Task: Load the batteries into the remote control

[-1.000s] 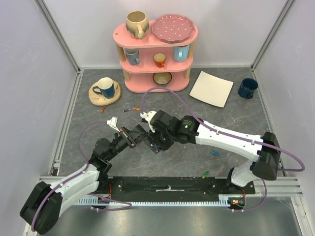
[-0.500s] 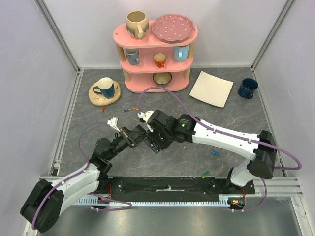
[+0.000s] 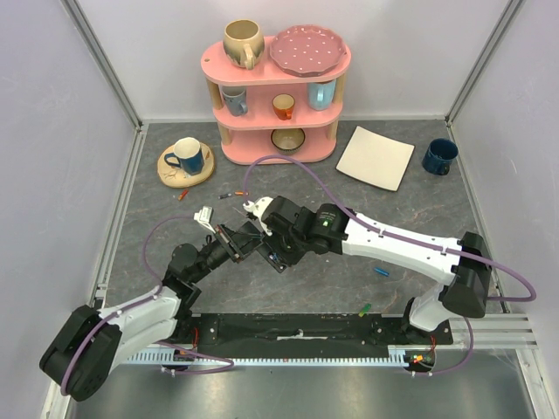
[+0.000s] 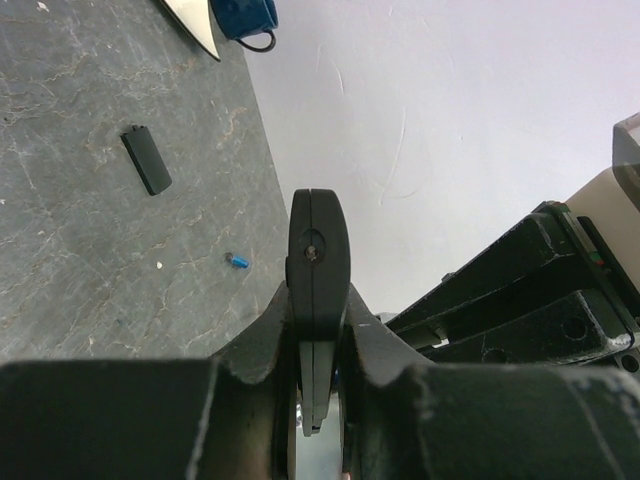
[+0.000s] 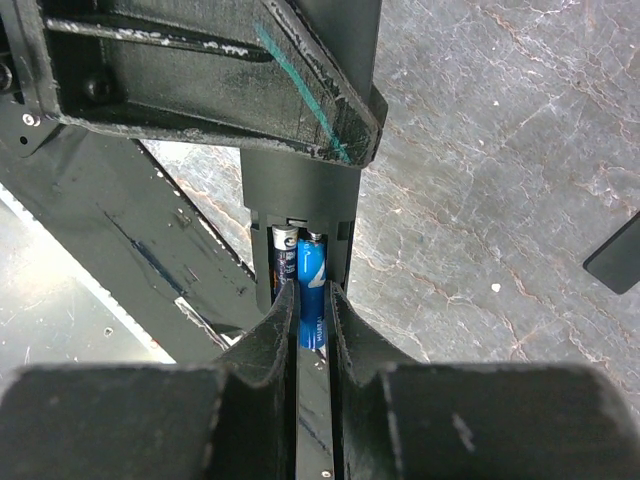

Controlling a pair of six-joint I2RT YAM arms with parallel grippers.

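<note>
The grey marbled counter carries a pink shelf of cups and plates at its far side. My two arms meet over the middle of it, well in front of the shelf.

My left claw is clamped on the remote control. It holds the black bar edge-on, lifted off the counter, with one finger pressed to each flat face. From above, the remote control lies slanted between both wrists.

My right claw is pressed together on a blue battery. The top end of the cell sits in the remote control's open bay. A darker battery with a silver cap lies just beside it in the same bay.

A flat black cover lies loose on the counter, well apart from the remote.

Smaller still are the loose cells on the counter. A second blue battery lies to my right. A green battery sits near the front rail.
</note>
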